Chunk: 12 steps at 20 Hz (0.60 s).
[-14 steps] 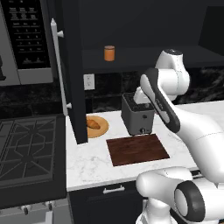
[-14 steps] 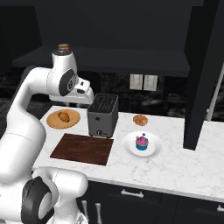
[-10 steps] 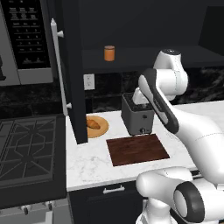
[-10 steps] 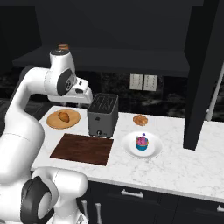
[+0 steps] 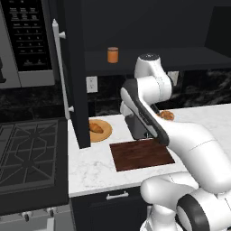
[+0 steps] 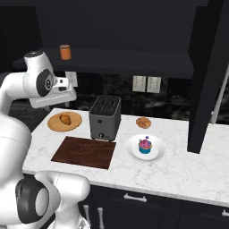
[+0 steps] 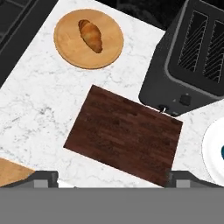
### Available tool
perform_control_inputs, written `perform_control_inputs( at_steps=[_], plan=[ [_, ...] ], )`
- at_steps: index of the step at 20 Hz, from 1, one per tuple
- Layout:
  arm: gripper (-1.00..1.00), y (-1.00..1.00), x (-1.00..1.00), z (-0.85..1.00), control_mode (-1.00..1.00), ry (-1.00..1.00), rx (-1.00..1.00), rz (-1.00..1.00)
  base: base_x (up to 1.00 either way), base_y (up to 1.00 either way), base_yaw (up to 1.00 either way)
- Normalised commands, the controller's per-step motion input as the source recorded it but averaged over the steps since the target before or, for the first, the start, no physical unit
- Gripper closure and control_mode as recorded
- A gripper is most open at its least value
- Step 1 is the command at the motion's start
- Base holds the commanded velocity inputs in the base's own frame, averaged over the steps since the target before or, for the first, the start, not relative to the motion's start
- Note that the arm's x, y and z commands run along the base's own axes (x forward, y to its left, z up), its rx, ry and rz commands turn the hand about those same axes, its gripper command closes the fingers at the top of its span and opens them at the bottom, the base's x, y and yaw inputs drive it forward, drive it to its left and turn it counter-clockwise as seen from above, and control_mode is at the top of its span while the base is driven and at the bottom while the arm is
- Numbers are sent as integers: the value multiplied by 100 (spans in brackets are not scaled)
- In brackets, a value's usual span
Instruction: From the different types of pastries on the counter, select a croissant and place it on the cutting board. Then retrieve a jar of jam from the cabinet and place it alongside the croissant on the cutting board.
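take the dark grey two-slot toaster [image 6: 104, 117] as your landmark. in the hand view, left of it lies the golden-brown croissant [image 7: 90, 35] on a round light-orange wooden plate [image 7: 70, 48], and in front of it the dark reddish-brown rectangular cutting board [image 7: 124, 133], bare, one corner just beside the toaster's base. the gripper [image 7: 111, 178] hangs above the board with its two dark tips far apart and nothing between them. from the right base view you get what the hand camera misses: the small orange jam jar [image 6: 65, 52] on the black cabinet shelf [image 6: 134, 59] above and left of the toaster, and to its right a small orange-brown baked piece [image 6: 143, 122] and a pink-frosted cupcake [image 6: 145, 145] on a white plate [image 6: 132, 151]. the left base view adds the cabinet door's long white bar handle [image 5: 61, 74].
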Motion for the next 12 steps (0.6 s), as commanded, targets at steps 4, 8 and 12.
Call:
perform_control_inputs(
  at_steps=[4,8,12],
  plan=[
    [-100,69,12,-18,-100,0,-7,33,0,0,0],
    [-100,41,57,-47,-100,0,-2,20,0,0,0],
    [-100,3,3,-35,-100,-2,0,3,0,0,0]
  ],
)
